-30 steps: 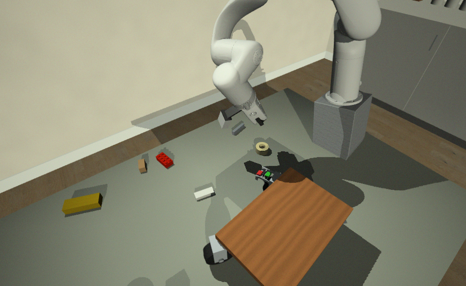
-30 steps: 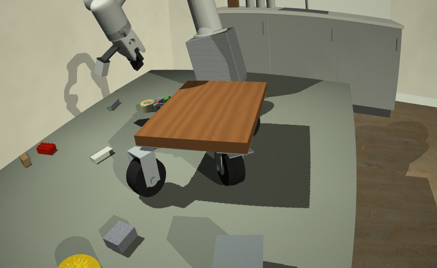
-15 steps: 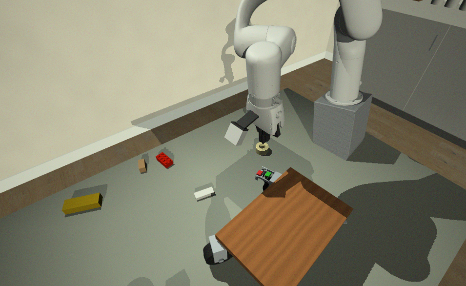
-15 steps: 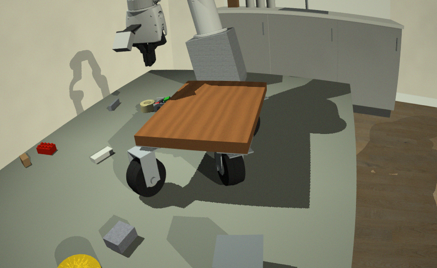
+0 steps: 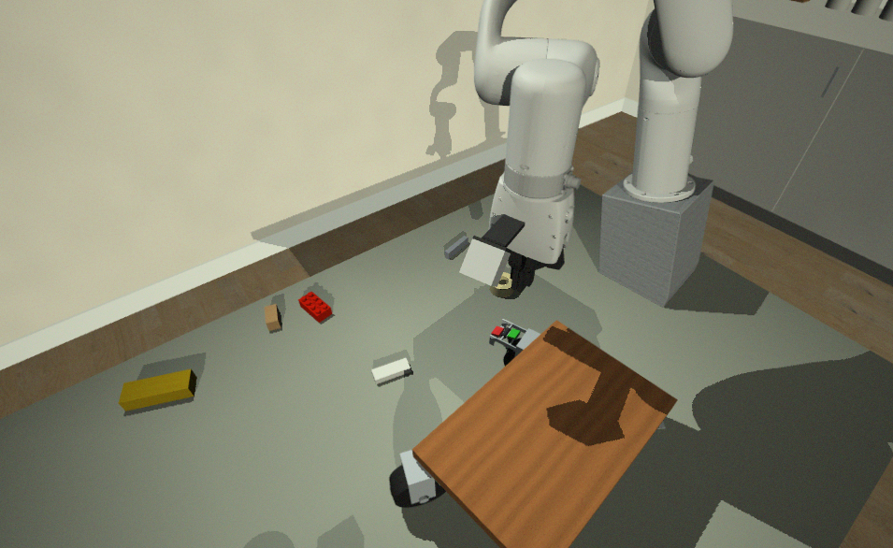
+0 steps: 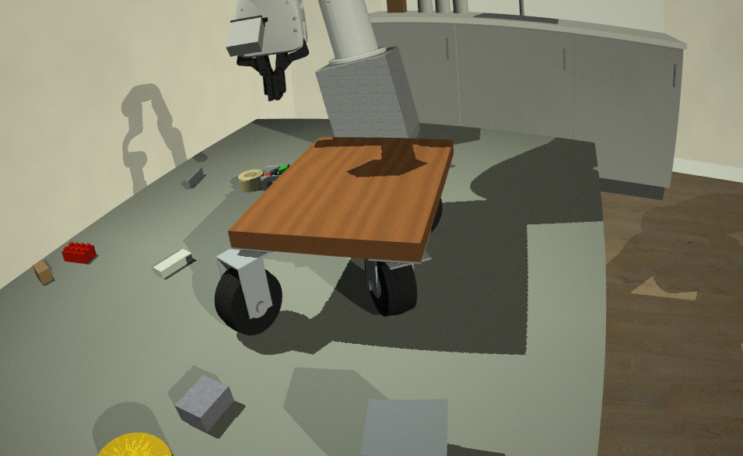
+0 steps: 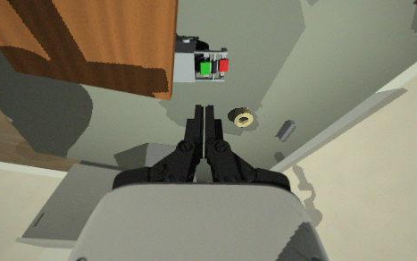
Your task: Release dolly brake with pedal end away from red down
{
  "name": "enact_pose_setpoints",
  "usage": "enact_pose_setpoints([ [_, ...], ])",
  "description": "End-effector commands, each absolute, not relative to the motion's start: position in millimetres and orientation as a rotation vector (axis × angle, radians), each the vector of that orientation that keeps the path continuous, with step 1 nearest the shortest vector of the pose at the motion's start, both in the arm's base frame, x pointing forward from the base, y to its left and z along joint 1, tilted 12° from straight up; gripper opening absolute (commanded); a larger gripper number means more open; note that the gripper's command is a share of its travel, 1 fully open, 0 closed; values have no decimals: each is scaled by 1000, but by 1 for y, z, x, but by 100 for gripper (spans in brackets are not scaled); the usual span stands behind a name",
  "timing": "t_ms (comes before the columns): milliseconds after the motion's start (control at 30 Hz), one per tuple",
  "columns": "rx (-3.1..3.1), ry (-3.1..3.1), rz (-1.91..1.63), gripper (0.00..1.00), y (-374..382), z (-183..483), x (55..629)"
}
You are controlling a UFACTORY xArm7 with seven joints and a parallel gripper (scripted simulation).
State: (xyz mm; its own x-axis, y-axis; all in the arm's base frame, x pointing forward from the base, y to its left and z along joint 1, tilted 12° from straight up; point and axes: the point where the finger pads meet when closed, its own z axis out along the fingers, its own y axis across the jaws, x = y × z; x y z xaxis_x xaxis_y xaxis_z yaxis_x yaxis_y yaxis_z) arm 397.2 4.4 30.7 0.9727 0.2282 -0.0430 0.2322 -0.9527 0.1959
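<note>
The dolly [image 5: 544, 428] is a wooden platform on black casters [image 6: 247, 299]; it also shows in the exterior view [image 6: 345, 195] and the wrist view [image 7: 93, 42]. Its brake pedal [image 5: 506, 332] sticks out at the corner nearest the arm, with a red end [image 7: 223, 65] and a green end [image 7: 204, 68]. In the exterior view the pedal [image 6: 276, 170] is mostly hidden behind the platform. My gripper [image 7: 204, 117] [image 6: 274, 93] is shut and empty. It hangs high above the floor, beside the pedal corner, fingers pointing down. In the top view the fingers [image 5: 523, 282] are partly hidden by the wrist.
A tape roll [image 7: 244, 118] lies near the pedal. A small grey block [image 5: 455, 245], red brick [image 5: 314, 305], tan block [image 5: 272, 317], white block [image 5: 391, 370] and yellow block [image 5: 157, 390] lie scattered. A grey cube [image 6: 203, 402] and yellow disc [image 6: 134, 445] sit nearer. The arm's pedestal [image 5: 654, 241] stands behind.
</note>
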Motion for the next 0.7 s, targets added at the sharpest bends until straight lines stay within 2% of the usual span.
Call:
enact_pose_setpoints([
  [0,2920,349,-21,0,6,32,399],
  [267,2920,350,-21,0,-3,-6,399],
  [667,2920,351,-22,0,-3,-7,399],
])
